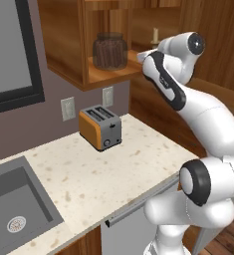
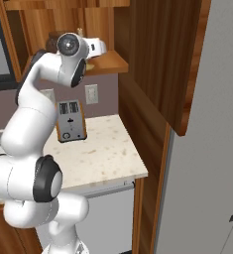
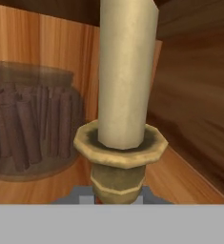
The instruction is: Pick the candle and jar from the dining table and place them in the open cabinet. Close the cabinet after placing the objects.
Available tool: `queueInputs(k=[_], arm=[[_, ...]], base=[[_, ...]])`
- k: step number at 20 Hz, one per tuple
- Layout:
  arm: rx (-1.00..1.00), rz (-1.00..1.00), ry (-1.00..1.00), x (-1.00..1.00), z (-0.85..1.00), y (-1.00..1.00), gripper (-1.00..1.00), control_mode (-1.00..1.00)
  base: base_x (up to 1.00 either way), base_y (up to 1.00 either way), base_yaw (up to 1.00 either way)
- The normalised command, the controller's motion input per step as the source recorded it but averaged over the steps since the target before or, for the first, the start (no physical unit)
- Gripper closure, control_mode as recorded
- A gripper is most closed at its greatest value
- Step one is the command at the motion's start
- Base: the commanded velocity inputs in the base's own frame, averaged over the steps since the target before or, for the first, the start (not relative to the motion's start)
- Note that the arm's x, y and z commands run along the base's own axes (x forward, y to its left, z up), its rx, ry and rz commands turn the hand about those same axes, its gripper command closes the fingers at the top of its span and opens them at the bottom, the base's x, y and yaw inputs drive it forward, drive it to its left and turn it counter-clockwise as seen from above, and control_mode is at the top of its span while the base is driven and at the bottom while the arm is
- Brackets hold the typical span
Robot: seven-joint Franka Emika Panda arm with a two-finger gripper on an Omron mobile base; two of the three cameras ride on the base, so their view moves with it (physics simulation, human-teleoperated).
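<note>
Honestly nothing to read anywhere in here, no words, brand marks or numbers. The orange toaster [image 1: 100, 127] has plain sides and a front panel with just controls, the jar [image 1: 110, 50] up in the cabinet [image 1: 68, 45] has no label, and the candle [image 3: 125, 76] and its holder are blank too. The two wall outlets [image 1: 67, 108] behind the counter are unmarked as far as I can make out.
</note>
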Motion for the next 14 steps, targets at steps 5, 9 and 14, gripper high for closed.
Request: queueInputs(k=[5,9,14], arm=[[0.01,0.00,0.00,0.22,-0.11,0.00,1.00,-1.00],[0.01,0.00,0.00,0.19,-0.06,0.00,1.00,-1.00],[0.02,0.00,0.00,0.22,-0.01,-0.02,1.00,-1.00]], base=[[0.00,0.00,0.00],[0.00,0.00,0.00],[0.00,0.00,0.00]])
